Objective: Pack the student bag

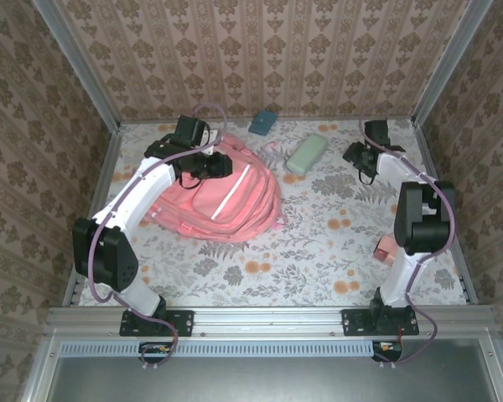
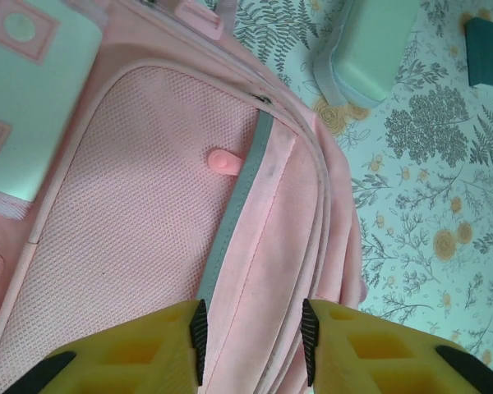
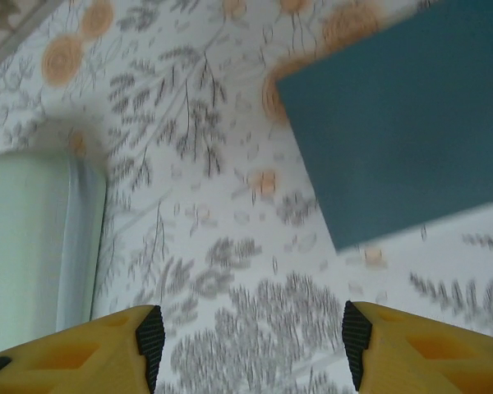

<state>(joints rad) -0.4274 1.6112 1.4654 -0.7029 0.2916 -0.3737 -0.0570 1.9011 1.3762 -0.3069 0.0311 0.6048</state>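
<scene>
The student bag is a soft pink backpack lying flat at the table's left-centre. In the left wrist view its mesh front pocket, grey stripe and a pink zipper pull show. My left gripper hovers over the bag's upper part. Its jaws stand apart, and pink fabric folds lie below and between the pads. My right gripper stands open over bare tablecloth. It lies between a pale green case and a teal flat object.
The pale green case lies right of the bag, and the teal object sits near the back wall. A small pink thing lies by the right arm. Patterned walls close three sides. A mint patch shows on the bag.
</scene>
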